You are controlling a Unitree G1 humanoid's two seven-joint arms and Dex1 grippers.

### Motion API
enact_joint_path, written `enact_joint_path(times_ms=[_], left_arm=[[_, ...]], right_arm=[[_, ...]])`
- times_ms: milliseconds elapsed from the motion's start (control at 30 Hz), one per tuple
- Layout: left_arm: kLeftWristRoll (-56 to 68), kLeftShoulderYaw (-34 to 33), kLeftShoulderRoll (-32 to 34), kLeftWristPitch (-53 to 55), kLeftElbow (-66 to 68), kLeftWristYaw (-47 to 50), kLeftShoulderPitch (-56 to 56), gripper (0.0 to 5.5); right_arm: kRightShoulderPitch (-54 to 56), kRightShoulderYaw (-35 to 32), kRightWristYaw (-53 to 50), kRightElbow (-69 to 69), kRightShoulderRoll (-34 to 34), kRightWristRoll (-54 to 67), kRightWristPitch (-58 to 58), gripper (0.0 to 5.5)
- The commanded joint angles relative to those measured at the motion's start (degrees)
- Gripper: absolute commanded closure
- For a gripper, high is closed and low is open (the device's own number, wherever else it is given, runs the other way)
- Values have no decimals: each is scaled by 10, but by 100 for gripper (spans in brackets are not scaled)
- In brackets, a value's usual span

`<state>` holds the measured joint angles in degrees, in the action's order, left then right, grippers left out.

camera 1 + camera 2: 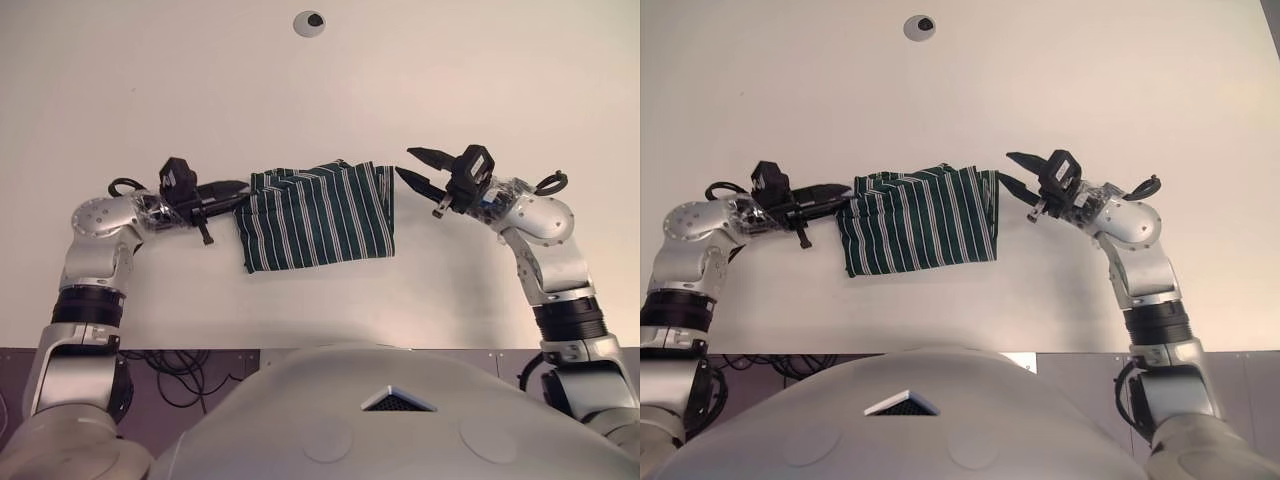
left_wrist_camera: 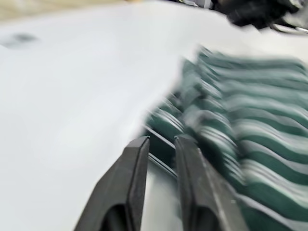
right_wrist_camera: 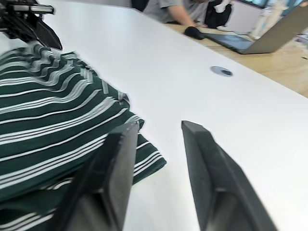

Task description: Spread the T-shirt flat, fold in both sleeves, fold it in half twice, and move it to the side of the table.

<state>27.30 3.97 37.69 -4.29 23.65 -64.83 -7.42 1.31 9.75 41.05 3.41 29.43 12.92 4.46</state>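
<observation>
The T-shirt (image 1: 315,217), dark green with thin white stripes, lies folded into a soft rectangle on the smooth white table (image 1: 450,60). The left gripper (image 1: 238,187) touches its left edge, but I cannot tell its grip. The right gripper (image 1: 405,162) is splayed just beside the right edge. Beyond sits 1 round grommet (image 1: 309,23).

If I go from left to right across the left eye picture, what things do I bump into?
left gripper → striped T-shirt → right gripper
</observation>
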Motion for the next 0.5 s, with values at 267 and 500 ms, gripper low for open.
enact_joint_path(times_ms=[267,500], left_arm=[[-114,-85,-97,-35,143,311,-127,341],[-98,-181,-305,-333,142,491,-135,341]], right_arm=[[-9,171,-25,-33,-153,-99,21,246],[49,76,-229,241,-111,-199,-99,246]])
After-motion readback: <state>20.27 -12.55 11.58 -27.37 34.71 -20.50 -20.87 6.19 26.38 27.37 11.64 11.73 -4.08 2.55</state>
